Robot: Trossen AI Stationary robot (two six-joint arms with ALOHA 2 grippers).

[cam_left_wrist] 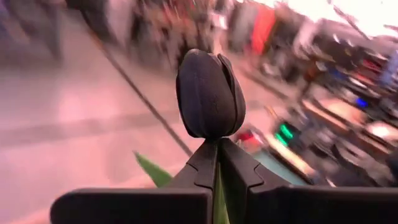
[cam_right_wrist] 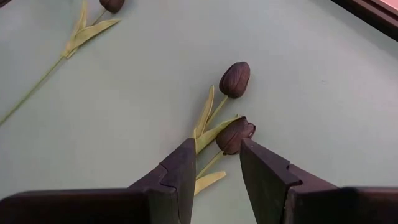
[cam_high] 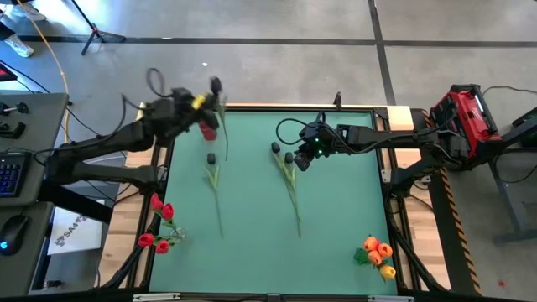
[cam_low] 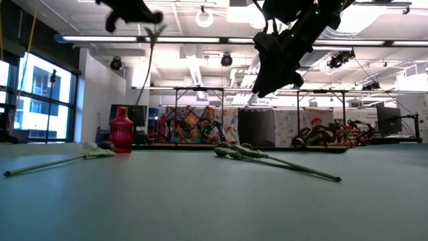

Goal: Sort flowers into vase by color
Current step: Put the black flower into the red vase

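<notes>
My left gripper (cam_high: pixel 210 99) is high over the table's far left corner, shut on a black tulip (cam_left_wrist: pixel 210 93). A red vase (cam_high: pixel 209 127) stands just under it. My right gripper (cam_right_wrist: pixel 217 168) hovers open above two black tulips lying on the green table. One head (cam_right_wrist: pixel 235 135) lies below the gap between its fingers, and the other head (cam_right_wrist: pixel 235 79) lies just beyond. A third black tulip (cam_high: pixel 214 180) lies flat to the left of them. Red flowers (cam_high: pixel 158 222) stand at the near left. Orange flowers (cam_high: pixel 377 256) stand at the near right. My left gripper pinches the tulip's stem right below the head (cam_left_wrist: pixel 216 167) between its two fingers. The fingers lie about level and cross the stem. The head sticks out past the fingertips, while the stem and a leaf (cam_low: pixel 148 53) hang below, lifted off the table.
Wooden rails (cam_high: pixel 394 117) frame the green mat. The mat's near centre holds nothing. A red-and-black device (cam_high: pixel 466 113) stands off the table at the right, and a desk with a keyboard (cam_high: pixel 8 172) at the left.
</notes>
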